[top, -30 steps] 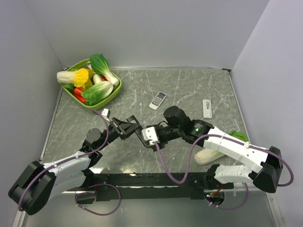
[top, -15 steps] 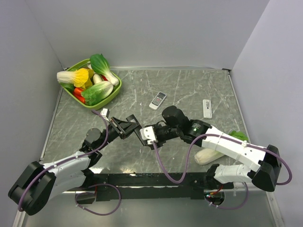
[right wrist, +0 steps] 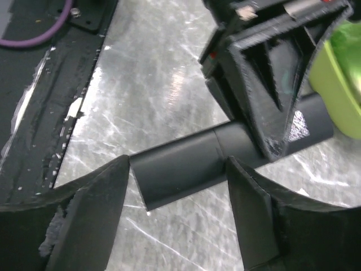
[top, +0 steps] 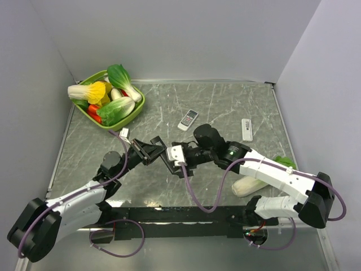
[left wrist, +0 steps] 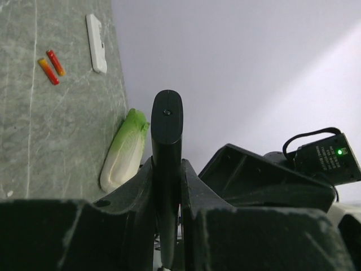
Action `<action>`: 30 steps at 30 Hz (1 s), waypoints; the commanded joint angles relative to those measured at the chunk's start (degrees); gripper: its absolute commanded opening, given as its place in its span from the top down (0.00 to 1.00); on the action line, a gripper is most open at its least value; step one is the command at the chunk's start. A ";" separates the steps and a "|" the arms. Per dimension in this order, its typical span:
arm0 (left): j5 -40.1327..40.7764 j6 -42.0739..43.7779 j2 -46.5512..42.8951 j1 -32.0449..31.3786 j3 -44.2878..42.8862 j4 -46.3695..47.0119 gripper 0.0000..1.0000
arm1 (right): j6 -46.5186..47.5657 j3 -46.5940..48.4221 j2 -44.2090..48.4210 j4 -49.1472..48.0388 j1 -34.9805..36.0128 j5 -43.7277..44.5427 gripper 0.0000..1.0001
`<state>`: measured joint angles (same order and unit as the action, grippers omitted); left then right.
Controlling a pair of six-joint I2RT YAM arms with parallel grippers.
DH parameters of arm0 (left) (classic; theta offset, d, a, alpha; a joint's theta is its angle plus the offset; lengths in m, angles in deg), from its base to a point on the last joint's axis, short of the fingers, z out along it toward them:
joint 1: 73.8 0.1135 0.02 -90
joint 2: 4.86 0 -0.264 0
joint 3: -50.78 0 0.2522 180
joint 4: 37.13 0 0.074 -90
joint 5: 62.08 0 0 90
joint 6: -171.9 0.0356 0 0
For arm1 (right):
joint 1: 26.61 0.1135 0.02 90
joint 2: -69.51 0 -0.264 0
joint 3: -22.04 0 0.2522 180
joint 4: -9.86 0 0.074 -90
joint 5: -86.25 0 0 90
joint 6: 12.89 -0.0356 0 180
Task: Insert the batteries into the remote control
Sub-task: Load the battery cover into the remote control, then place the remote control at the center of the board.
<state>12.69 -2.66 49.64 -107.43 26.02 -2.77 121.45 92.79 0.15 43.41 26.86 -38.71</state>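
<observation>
Batteries point(left wrist: 48, 70), two orange-red, lie far right beside a white remote point(left wrist: 96, 35). Left gripper point(left wrist: 167, 192) clamps the black remote control point(left wrist: 167, 130); right gripper point(right wrist: 177, 164) has jaws apart around its free end. Cabbage point(left wrist: 121, 149) lies near right.

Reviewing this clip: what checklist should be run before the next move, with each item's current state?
1. Left gripper shut on the black remote: ok.
2. Right gripper open at the remote's free end: ok.
3. Right fingers clear of the remote: cannot tell.
4. Battery compartment open: cannot tell.
5. A battery in hand: not ok; two orange-red batteries lie on the table.
</observation>
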 commanded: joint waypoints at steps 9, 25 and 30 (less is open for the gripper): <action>8.52 32.30 2.88 2.16 -21.91 -40.17 0.96 | -32.24 -3.46 14.86 -4.76 -5.48 21.22 0.00; 46.84 51.95 42.69 -0.64 -53.67 -88.63 0.93 | -57.87 -12.87 24.10 5.34 -12.69 27.22 0.00; 51.78 50.63 55.85 -3.63 -62.37 -95.56 0.81 | -62.08 -12.78 26.73 8.86 -12.95 34.24 0.00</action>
<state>56.54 47.46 98.86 -108.43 -30.24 -89.41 65.50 79.66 23.91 49.83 14.42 -10.66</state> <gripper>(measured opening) 0.208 0.994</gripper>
